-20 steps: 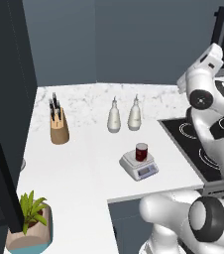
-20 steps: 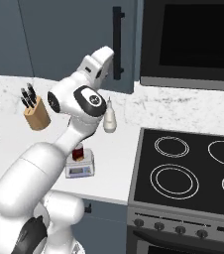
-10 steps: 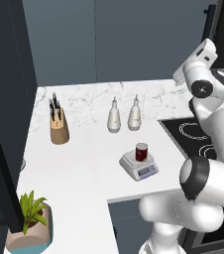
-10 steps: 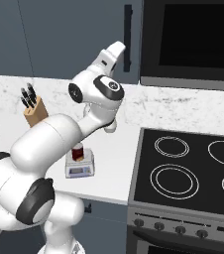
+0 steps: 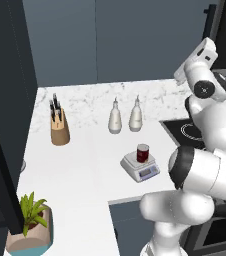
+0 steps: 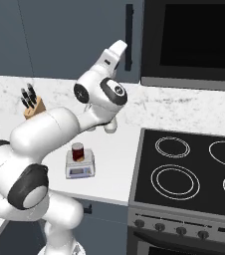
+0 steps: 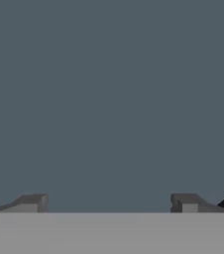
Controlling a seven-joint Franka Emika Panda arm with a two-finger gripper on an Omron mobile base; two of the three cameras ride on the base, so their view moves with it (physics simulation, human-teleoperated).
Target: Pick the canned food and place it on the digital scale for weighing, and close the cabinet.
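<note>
Left base view: canned food upright on the square platform of the digital scale, display edge facing the counter's front. Behind the scale, two white bottles side by side; knife block holding dark-handled knives to the scale's left; potted plant nearer the front-left corner. Arm raised well above the scale, toward the cabinet.

Right base view: can on the scale, left of the stove. Hand lifted beside the cabinet's black bar handle.

Hand view: gripper with fingertips spread wide, nothing between them, flat slate-blue cabinet face ahead.
</note>
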